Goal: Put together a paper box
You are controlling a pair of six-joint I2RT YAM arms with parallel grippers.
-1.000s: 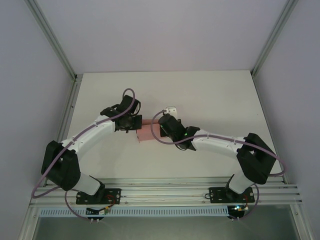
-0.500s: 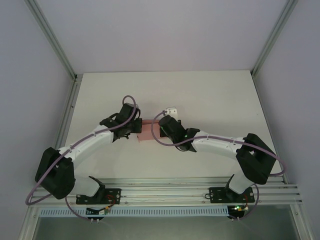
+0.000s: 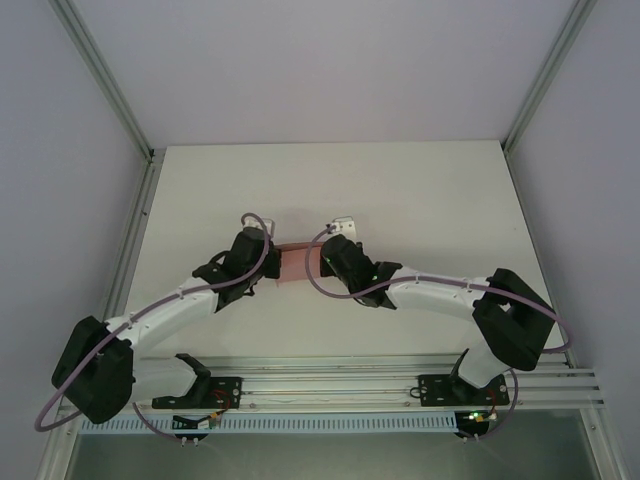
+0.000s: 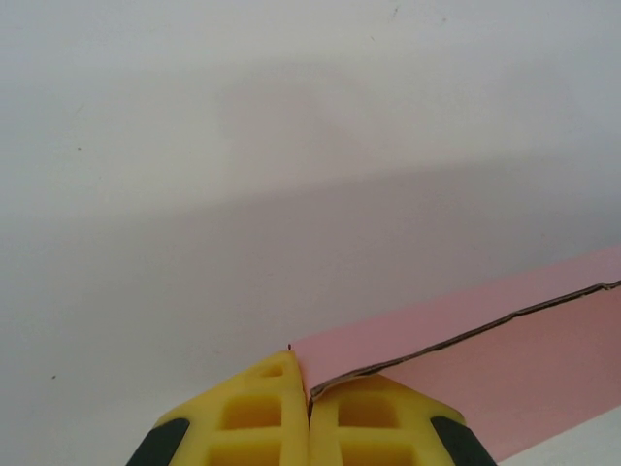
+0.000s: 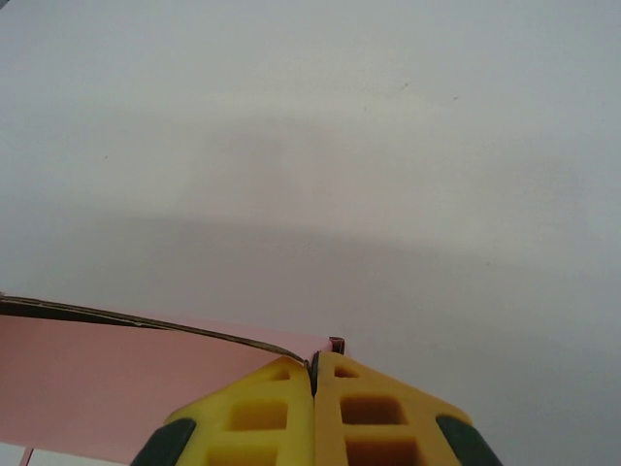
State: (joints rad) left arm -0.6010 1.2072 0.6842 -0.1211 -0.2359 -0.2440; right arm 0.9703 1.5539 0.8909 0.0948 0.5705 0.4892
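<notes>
1. A white table [image 3: 430,190] is stretching from the back wall [image 3: 320,70] to a metal rail [image 3: 330,378] along its near edge.
2. A pink paper box [image 3: 293,264] is near the table's middle, between the two shut grippers; whether it is resting on the surface cannot be told.
3. A soft grey shadow [image 4: 243,252] is falling across the white surface beyond the box.

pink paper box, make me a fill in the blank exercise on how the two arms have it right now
1. In the top view, the pink thin-card paper box is ___ the two arms' wrists.
2. The left arm's yellow fingers are (open/shut) ___ on the box.
3. The right arm's fingers, pinching the box's other end, are coloured ___.
4. The flat table under the box is ___ in colour.

Missing words: between; shut; yellow; white
</notes>
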